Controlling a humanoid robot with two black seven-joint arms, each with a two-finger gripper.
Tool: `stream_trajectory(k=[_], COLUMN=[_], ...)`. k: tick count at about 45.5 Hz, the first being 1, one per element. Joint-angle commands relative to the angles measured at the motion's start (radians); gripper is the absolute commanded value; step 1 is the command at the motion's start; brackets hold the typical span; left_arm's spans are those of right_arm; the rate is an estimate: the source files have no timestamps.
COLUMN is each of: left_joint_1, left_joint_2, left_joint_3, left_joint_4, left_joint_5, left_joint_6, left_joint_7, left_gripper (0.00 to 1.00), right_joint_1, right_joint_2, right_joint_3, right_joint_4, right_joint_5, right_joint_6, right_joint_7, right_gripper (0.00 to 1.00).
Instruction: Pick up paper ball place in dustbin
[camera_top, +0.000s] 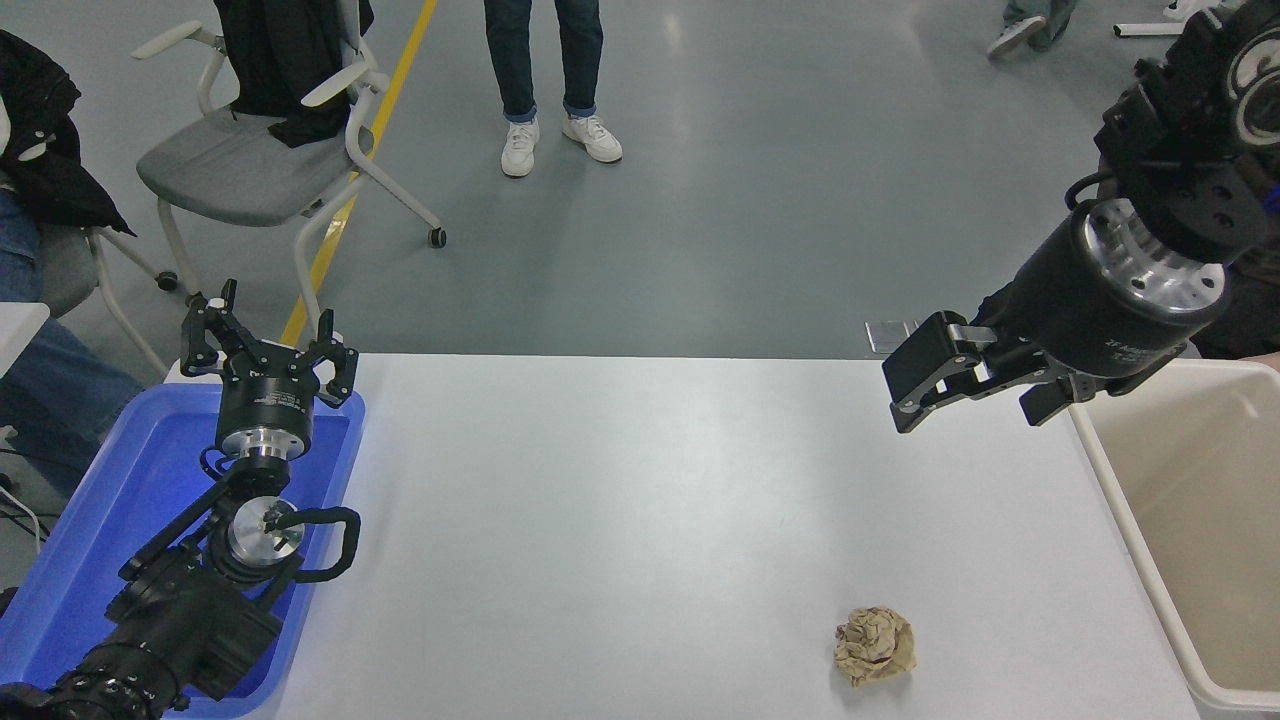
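Observation:
The paper ball, a crumpled tan-brown wad, lies on the white table near its front edge, right of the middle. The dustbin, a cream-beige bin with a thick rim, stands against the table's right side. My right gripper hangs open and empty above the table's far right part, well beyond and above the ball, just left of the bin's far corner. My left gripper is parked open over the blue tray at the lower left.
A shallow blue tray sits at the table's left edge under the left arm. Beyond the table are a grey chair, a standing person's legs and a seated person at the far left.

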Motion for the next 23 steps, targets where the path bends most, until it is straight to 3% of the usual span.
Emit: stream_trajectory(k=[1, 23], left_joint_1=[0.0, 0.0], left_joint_2=[0.0, 0.0], left_joint_3=[-0.003, 0.0], left_joint_4=[0.0, 0.0], left_joint_5=[0.0, 0.0], left_joint_6=[0.0, 0.0], left_joint_7=[0.003, -0.001], left_gripper=[0.99, 0.99], right_joint_1=[-0.052, -0.334], right_joint_2=[0.008, 0.001], right_joint_3=[0.01, 0.084], right_joint_4=[-0.009, -0.039], right_joint_5=[-0.019, -0.054], right_joint_6=[-0.025, -0.149], right_joint_7=[-0.001, 0.002], right_gripper=[1.0, 1.0])
